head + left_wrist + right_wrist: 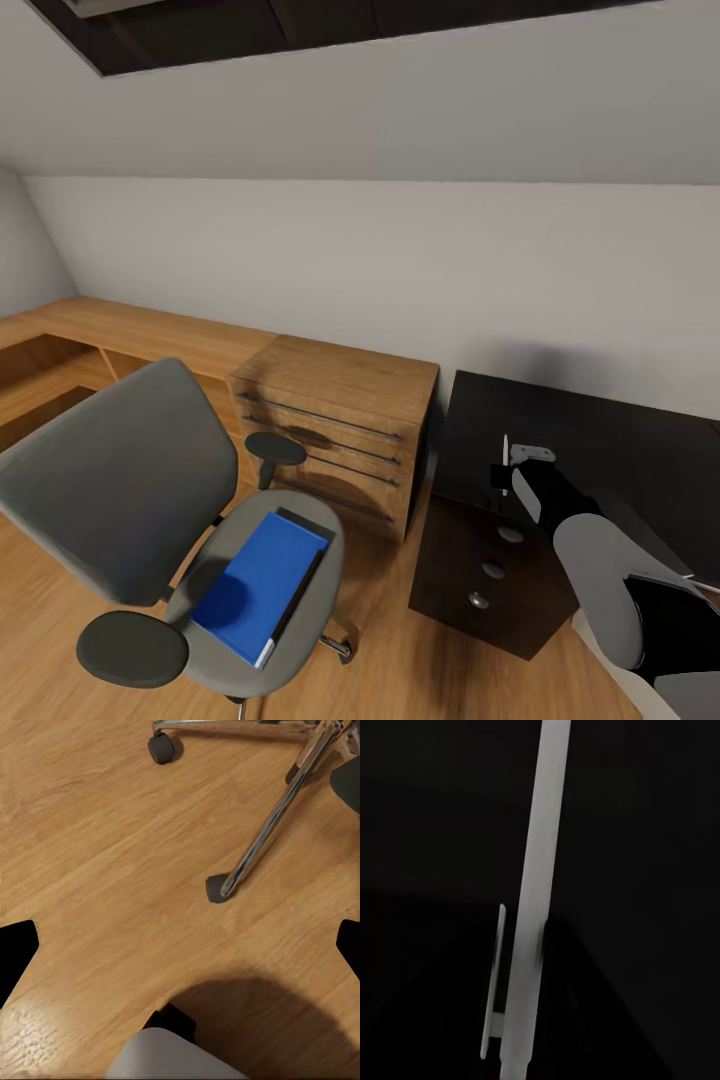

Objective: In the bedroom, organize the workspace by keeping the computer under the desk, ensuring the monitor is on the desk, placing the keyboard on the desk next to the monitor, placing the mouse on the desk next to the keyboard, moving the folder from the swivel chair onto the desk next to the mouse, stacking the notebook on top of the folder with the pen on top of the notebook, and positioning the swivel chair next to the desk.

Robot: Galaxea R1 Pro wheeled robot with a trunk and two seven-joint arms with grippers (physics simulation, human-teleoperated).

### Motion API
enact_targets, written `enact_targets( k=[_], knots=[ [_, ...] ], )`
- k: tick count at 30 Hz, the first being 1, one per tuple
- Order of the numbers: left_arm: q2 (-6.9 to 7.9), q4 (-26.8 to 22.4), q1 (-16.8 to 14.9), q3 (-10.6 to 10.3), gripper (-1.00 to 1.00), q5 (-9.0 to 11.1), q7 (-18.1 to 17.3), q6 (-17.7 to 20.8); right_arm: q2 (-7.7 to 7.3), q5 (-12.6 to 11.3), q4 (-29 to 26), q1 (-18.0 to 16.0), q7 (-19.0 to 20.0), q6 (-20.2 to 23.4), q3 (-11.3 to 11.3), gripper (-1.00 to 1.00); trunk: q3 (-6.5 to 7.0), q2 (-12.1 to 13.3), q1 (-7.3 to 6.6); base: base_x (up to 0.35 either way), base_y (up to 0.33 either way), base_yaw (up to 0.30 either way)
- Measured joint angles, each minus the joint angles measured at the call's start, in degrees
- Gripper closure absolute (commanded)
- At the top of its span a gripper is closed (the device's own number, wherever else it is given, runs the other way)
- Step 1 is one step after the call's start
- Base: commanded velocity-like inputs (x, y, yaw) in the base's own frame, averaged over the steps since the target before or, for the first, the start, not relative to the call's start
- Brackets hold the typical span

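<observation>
Right claw point(505, 468): I hold it over the black bench point(600, 440), gripping the pen point(505, 462) level
Left claw: open and empty
Folder point(262, 580): lying on the swivel chair point(120, 480) seat; thin dark notebook point(300, 590) edge along it

My right gripper point(505, 470) holds the thin pale pen point(505, 462) level above the black-topped desk point(620, 450) at the right. On the grey swivel chair point(120, 480) at near left, the bright blue folder point(258, 585) lies flat on the seat, the dark notebook's point(303, 585) edge along its right side.
</observation>
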Motion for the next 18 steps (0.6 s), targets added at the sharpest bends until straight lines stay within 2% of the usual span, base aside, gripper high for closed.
enact_targets(
  k=[18],
  knots=[
    [0.22,0.36,0.00,0.03,-1.00,-0.03,-0.14,-0.01,0.00,0.00,0.00,0.00,-0.03,0.00,0.03,1.00,0.00,0.00,0.00,0.000,0.000,0.000]
  ],
)
